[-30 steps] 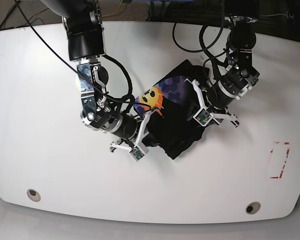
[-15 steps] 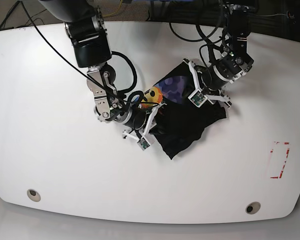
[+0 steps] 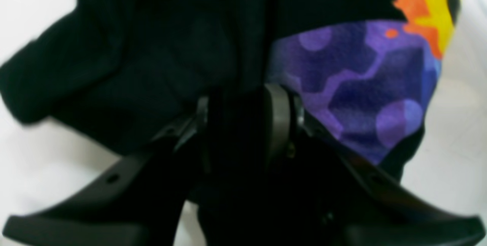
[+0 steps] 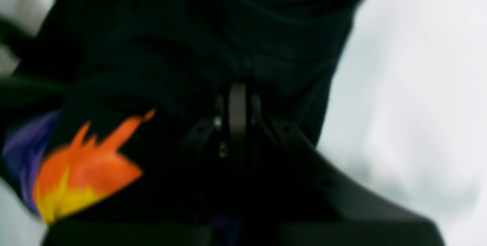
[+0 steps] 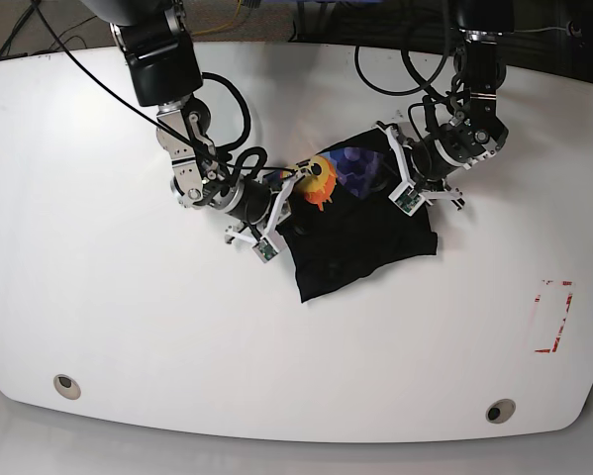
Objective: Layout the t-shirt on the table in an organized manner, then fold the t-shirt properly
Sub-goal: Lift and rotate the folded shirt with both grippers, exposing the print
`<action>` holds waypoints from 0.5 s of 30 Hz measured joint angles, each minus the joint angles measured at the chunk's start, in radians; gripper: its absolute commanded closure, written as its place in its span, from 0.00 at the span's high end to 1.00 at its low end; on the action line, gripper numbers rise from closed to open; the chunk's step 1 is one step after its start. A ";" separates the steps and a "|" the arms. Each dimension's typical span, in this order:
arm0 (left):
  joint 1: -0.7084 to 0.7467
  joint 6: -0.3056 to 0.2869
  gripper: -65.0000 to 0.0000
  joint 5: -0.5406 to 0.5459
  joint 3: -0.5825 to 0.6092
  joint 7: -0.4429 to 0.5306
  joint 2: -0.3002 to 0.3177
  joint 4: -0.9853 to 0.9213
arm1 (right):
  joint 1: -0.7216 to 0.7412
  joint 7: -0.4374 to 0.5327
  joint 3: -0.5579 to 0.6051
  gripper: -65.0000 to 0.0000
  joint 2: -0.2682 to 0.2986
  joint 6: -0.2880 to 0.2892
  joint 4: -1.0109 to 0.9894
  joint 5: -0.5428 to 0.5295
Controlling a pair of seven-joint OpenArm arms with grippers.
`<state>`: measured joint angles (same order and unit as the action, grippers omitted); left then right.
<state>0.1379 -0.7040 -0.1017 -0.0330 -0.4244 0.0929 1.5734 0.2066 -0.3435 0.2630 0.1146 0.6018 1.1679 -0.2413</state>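
In your base view the shirt (image 5: 360, 233) lies bunched mid-table (image 5: 108, 327), with the left gripper (image 5: 407, 183) and right gripper (image 5: 276, 213) at opposite edges. Your left wrist view shows its jaws part open at black cloth beside the purple patch (image 3: 357, 90). Your right wrist view shows jaws pressed together, pinching shirt near the orange print (image 4: 83, 173)

Both arms are black, with bulky boxy upper links and rounded metal-grey joints. Loose black cables loop beside each arm in the upper part of the base view. Each end effector, left (image 5: 412, 185) and right (image 5: 276, 220), has white finger frames with a small green board. Close up, the fingers (image 3: 279, 122) look dark with grey pads.
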 measured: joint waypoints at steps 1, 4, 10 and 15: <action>-0.003 0.000 0.24 0.006 0.000 0.004 0.002 -0.004 | -0.013 -0.004 0.000 0.00 0.008 0.000 0.018 0.002; -0.011 -0.001 0.24 0.005 -0.002 -0.002 0.004 -0.007 | -0.044 -0.037 -0.002 0.00 0.022 0.000 0.063 0.002; -0.019 0.000 0.24 -0.003 -0.002 -0.004 0.023 -0.007 | -0.093 -0.090 -0.002 0.00 0.036 0.000 0.168 0.002; -0.015 0.000 0.24 -0.019 -0.002 -0.031 0.029 0.034 | -0.101 -0.106 -0.001 0.00 0.041 0.000 0.215 0.007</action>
<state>0.1226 -0.7044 -0.1204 -0.0349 -0.4557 0.1223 1.6077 0.1051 -0.4496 0.2619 0.1555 0.6018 1.3830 -0.2340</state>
